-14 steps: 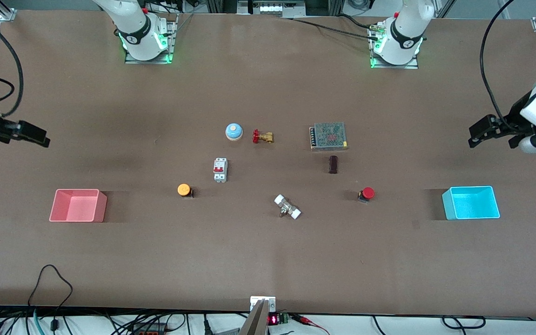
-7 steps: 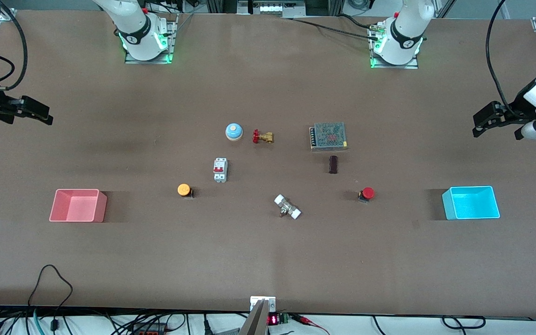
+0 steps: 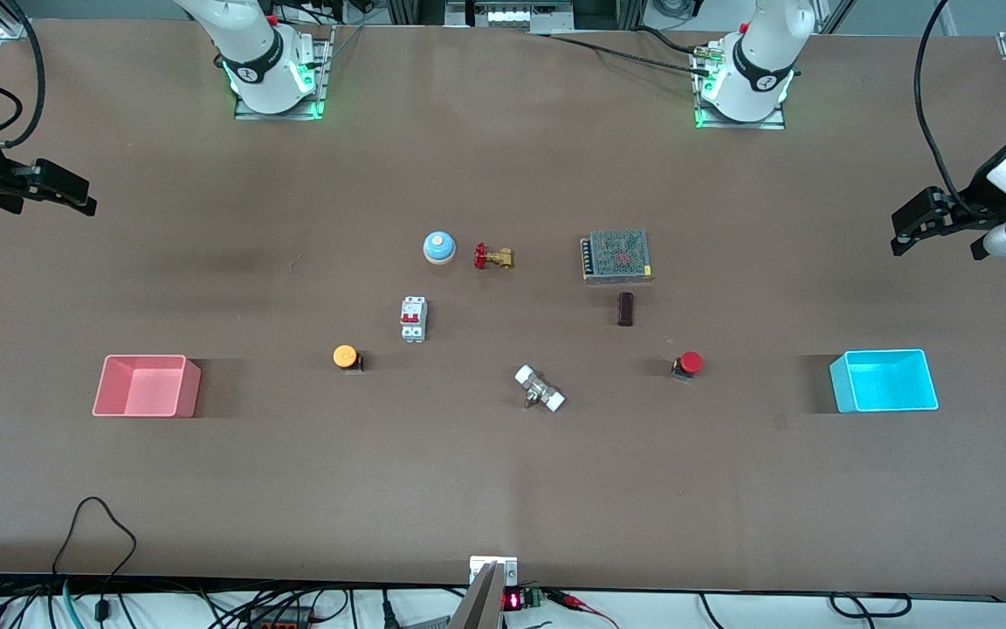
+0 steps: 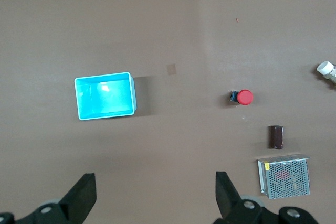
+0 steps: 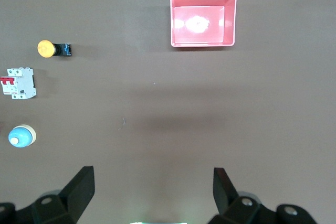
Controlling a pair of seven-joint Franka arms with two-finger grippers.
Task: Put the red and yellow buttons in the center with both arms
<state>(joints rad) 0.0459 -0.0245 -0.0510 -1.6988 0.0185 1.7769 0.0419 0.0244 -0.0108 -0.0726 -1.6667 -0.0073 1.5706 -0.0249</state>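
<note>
Buttons, red and yellow, lie ungrasped, well apart; next, both wide-open, empty grippers, left and right, must descend onto them.

Almost no legible text is being shown. A red lit numeral is being displayed on a small display module at the bench edge nearest the front camera, but its digits cannot be read. A small yellow sticker is being shown on the mesh-covered power supply in the left wrist view, its print too small to be read. Round marks are being shown on the arm bases, likewise unreadable.
</note>
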